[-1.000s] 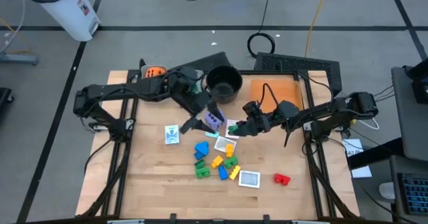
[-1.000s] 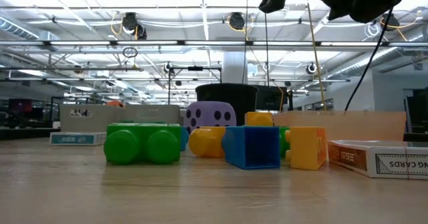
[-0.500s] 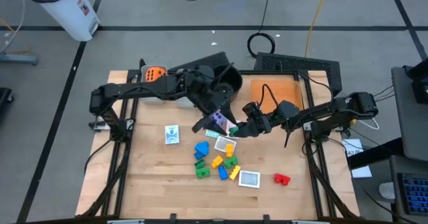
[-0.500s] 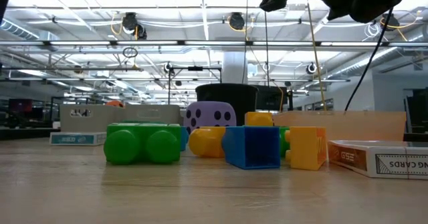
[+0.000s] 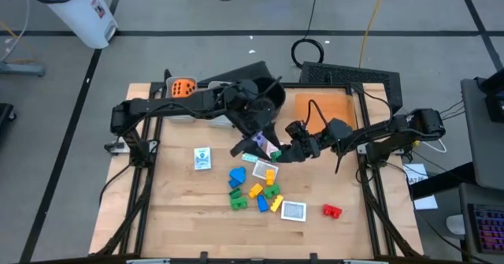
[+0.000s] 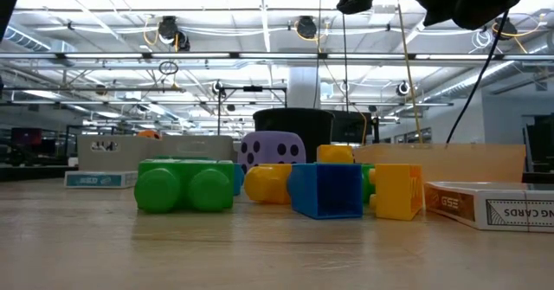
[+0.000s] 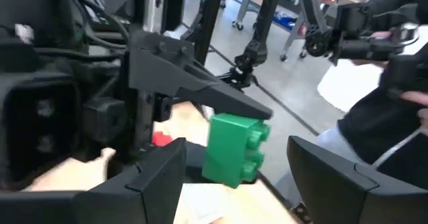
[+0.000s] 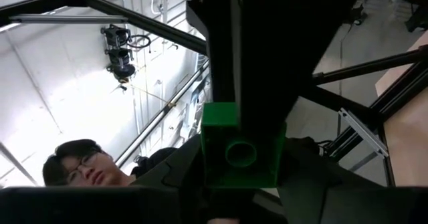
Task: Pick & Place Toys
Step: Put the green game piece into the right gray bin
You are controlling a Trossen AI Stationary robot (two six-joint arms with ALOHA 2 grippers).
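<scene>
A green block (image 7: pixel 233 148) hangs in the air over the middle of the table, with my right gripper (image 5: pixel 279 151) shut on it. My left gripper (image 5: pixel 253 146) reaches in from the left and is open. Its fingers (image 7: pixel 159 177) stand on either side of the green block without touching it. Below them a purple die (image 6: pixel 272 148) sits on the table. Nearer the front lie blue (image 5: pixel 237 175), yellow (image 5: pixel 255 191) and green (image 5: pixel 237 202) blocks, a red block (image 5: pixel 331 210) and picture cards (image 5: pixel 293 210). An orange die (image 5: pixel 182 87) sits at the far left. My right gripper pinches the green block between its two fingers, which close on its two opposite sides (image 8: pixel 208 150). The fingers come from the table's right, slanting upward. The block is lifted clear of the table, its hollow underside (image 8: pixel 241 153) turned back toward the wrist.
The round black pot (image 5: pixel 269 98) stands at the back, partly under my left arm. An orange bin stands behind my right arm. A card box (image 6: pixel 493 206) lies at the right in the low view. A person shows beyond the table in the right wrist view.
My left gripper has moved toward the table's right and slightly down, still open around the green block held by my right gripper; its tip now shows at the top of the low view. The toys on the table have not moved.
</scene>
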